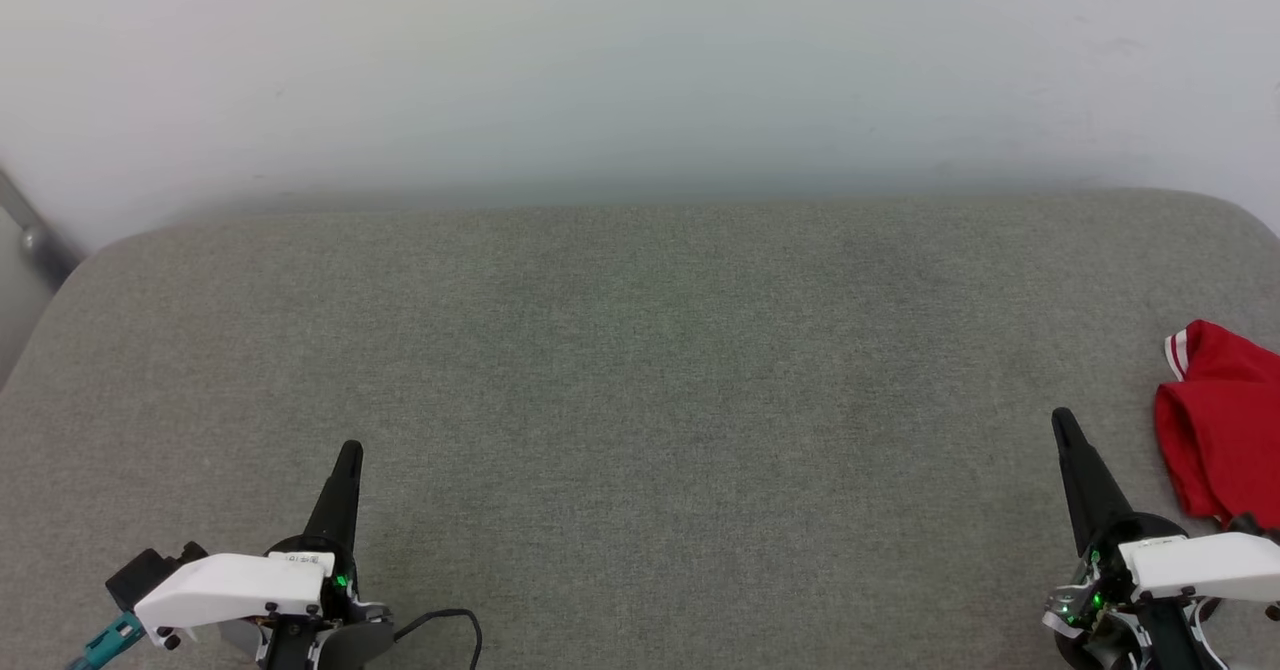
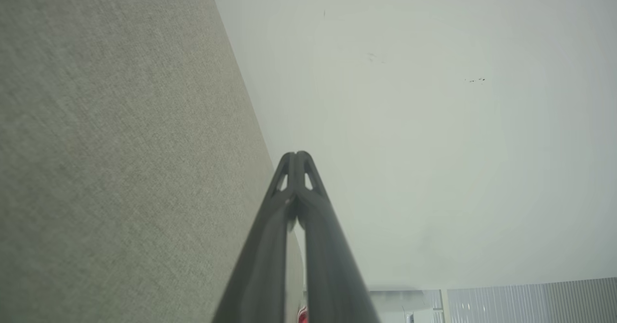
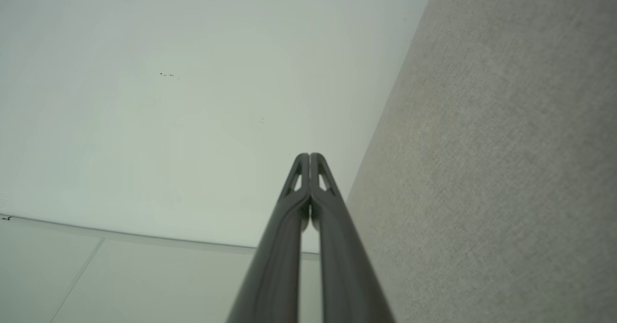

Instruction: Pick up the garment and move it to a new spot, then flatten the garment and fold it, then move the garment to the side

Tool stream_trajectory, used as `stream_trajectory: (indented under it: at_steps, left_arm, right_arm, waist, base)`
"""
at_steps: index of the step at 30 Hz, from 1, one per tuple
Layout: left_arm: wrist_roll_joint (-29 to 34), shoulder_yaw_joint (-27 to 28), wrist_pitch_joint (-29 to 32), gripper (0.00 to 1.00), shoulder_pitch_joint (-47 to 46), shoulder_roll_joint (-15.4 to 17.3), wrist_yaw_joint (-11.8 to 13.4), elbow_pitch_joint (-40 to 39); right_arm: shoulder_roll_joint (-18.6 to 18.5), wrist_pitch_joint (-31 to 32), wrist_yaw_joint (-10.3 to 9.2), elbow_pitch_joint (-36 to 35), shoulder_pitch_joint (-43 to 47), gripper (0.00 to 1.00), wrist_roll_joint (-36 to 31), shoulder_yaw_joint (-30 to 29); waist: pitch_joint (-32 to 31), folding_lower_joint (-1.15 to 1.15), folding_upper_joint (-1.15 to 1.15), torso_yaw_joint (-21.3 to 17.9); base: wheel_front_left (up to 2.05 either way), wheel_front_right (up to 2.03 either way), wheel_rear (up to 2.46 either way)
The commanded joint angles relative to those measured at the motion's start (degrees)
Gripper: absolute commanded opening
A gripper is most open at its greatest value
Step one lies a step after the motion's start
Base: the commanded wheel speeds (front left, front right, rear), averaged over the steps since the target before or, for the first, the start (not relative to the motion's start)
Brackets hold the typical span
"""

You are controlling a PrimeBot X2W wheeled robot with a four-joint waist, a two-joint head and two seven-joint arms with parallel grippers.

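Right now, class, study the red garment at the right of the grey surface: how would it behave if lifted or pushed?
The red garment lies in soft folds, so it would probably hang limp, not hold shape. Pushed, it would likely bunch on the textured grey surface rather than slide.

Off to my right, the red garment point(image 1: 1222, 430) lies gathered in a compact, rumpled bundle on the grey fabric surface point(image 1: 640, 370), at its right edge and on the near half. Red-and-white striped trim point(image 1: 1177, 350) shows at its far left corner. Its right part runs past my view's edge.
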Motion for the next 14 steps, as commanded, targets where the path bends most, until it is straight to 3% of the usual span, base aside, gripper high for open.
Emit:
stream_trajectory:
  at_steps: [1, 14]
  left_arm:
    - [-1.0, 0.5, 0.4, 0.00, -1.0, -0.3, -0.4, -0.3]
    - [-5.2, 1.5, 1.7, 0.00, -1.5, -1.0, -1.1, -0.3]
  right_arm:
    - [-0.2, 0.2, 0.01, 0.1, -1.1, 0.00, 1.3, -0.2]
    - [-0.1, 0.7, 0.00, 0.9, -1.8, 0.00, 6.4, -0.6]
  waist:
    - [0.0, 0.00, 0.00, 0.0]
    - [0.3, 0.00, 0.00, 0.2]
  base:
    - [0.00, 0.00, 0.00]
    - [0.00, 0.00, 0.00]
